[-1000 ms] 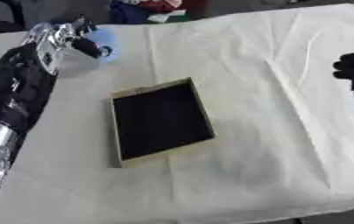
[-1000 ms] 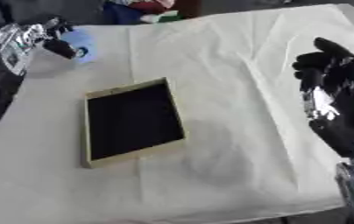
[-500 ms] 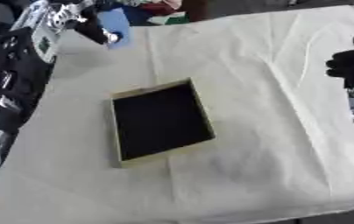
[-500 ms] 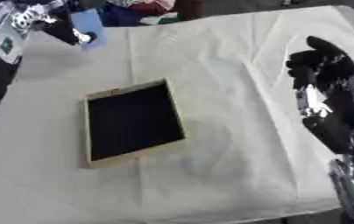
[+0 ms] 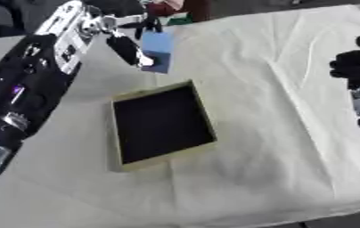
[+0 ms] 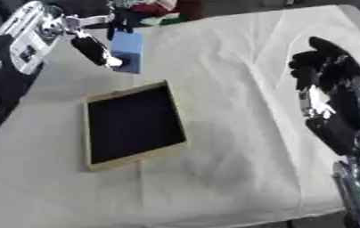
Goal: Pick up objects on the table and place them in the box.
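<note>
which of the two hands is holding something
The left hand, raised beyond the box, pinches a blue flat object. The right hand holds nothing.

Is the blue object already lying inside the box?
No. The left robot hand holds the blue object up beyond the box's far edge; its dark inside shows nothing.

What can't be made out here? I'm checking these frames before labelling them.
- Blue object: its kind, blurred in both views; left hand covers its edge.
- Right hand: finger pose unclear, dark blur; cut by the left eye view's edge.
- Box: interior uniformly dark, contents undeterminable.
</note>
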`<move>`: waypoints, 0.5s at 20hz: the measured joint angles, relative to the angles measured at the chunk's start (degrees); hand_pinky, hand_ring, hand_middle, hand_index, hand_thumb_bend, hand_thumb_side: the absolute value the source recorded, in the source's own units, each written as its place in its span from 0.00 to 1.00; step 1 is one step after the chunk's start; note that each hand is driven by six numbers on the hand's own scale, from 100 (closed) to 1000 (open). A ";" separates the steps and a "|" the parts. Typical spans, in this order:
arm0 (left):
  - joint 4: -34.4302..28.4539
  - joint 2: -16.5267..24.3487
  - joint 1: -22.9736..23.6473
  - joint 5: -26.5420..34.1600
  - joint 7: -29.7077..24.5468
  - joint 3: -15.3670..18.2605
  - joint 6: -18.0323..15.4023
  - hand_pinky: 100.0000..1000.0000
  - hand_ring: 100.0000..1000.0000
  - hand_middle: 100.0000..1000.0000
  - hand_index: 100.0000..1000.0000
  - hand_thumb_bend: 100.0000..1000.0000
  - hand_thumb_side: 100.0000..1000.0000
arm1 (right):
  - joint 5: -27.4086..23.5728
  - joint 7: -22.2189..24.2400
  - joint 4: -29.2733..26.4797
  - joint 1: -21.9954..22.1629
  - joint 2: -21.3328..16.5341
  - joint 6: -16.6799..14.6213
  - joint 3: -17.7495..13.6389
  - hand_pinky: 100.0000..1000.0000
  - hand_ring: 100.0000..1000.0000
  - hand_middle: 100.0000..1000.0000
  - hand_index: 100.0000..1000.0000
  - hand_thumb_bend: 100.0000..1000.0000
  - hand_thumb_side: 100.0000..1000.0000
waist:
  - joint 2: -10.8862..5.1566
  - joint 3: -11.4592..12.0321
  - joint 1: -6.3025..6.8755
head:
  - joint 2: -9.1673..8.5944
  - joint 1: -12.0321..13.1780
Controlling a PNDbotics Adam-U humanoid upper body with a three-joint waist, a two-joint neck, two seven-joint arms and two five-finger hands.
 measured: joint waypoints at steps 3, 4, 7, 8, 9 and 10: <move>-1.80 0.06 1.75 1.82 -2.52 -1.93 -2.52 0.75 0.56 0.53 0.68 0.30 0.36 | -0.01 0.00 0.00 -0.01 0.00 0.00 0.00 0.69 0.70 0.64 0.87 0.00 0.45 | -0.01 0.21 -0.02 | 0.00 -0.15; -1.97 0.06 2.22 2.23 -3.30 -2.22 -3.31 0.75 0.56 0.53 0.69 0.32 0.37 | -0.01 -0.01 0.00 -0.01 0.00 -0.01 -0.01 0.69 0.69 0.64 0.87 0.00 0.45 | -0.01 0.24 -0.02 | 0.00 -0.20; -1.94 0.06 3.81 3.19 -5.22 -3.08 -5.14 0.75 0.60 0.56 0.71 0.36 0.38 | -0.01 -0.01 0.00 -0.03 0.00 0.00 -0.13 0.69 0.69 0.64 0.86 0.00 0.45 | -0.01 0.50 0.00 | 0.00 -0.38; -1.93 0.06 4.25 3.42 -5.66 -3.41 -5.57 0.76 0.63 0.60 0.74 0.41 0.40 | -0.01 -0.02 0.00 -0.04 0.00 0.00 -0.14 0.69 0.69 0.64 0.86 0.00 0.45 | -0.01 0.55 0.01 | 0.00 -0.40; -1.93 0.06 4.57 3.63 -5.96 -3.73 -5.86 0.76 0.64 0.61 0.75 0.42 0.40 | -0.01 -0.02 0.00 -0.04 0.00 0.01 -0.15 0.69 0.69 0.64 0.86 0.00 0.45 | -0.01 0.61 0.02 | 0.00 -0.43; -1.93 0.06 4.86 3.79 -6.11 -4.02 -6.02 0.77 0.66 0.63 0.77 0.45 0.40 | -0.01 -0.02 0.00 -0.05 0.00 0.01 -0.17 0.69 0.69 0.64 0.86 0.00 0.45 | -0.01 0.71 0.04 | 0.00 -0.45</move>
